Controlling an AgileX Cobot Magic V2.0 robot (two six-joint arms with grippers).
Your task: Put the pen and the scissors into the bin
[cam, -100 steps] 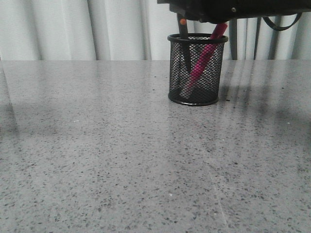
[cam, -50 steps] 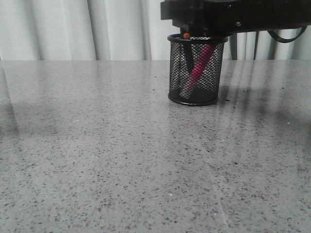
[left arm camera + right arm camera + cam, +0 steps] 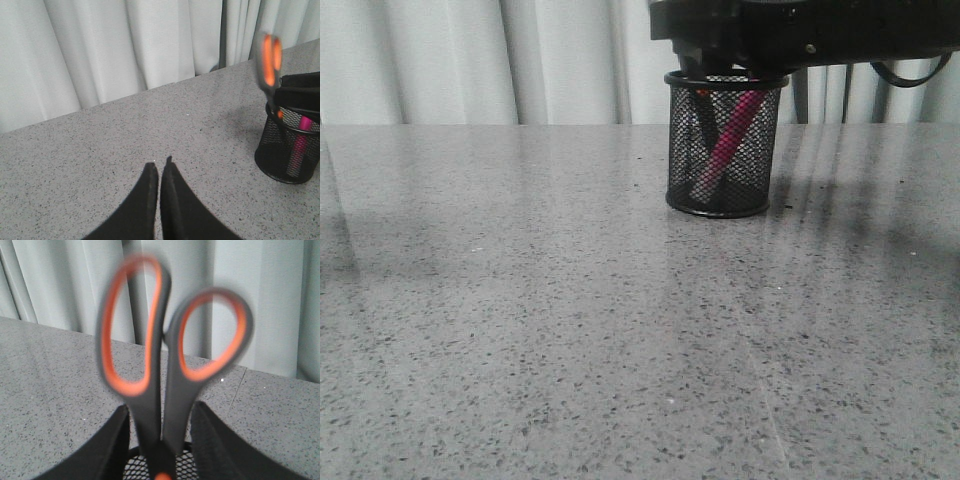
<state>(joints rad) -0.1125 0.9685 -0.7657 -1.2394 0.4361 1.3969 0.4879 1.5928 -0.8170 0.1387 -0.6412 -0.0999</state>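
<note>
Orange-lined scissors (image 3: 167, 370) between right gripper (image 3: 159, 440) fingers, over bin (image 3: 160, 465).

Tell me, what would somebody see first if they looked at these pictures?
Probably the big scissors, with bright orange inside their dark handles, standing blades-down in the black mesh bin at the far side of the grey table. The right gripper has a finger on each side of the handles. Next comes the pink pen, leaning inside the same bin.
</note>
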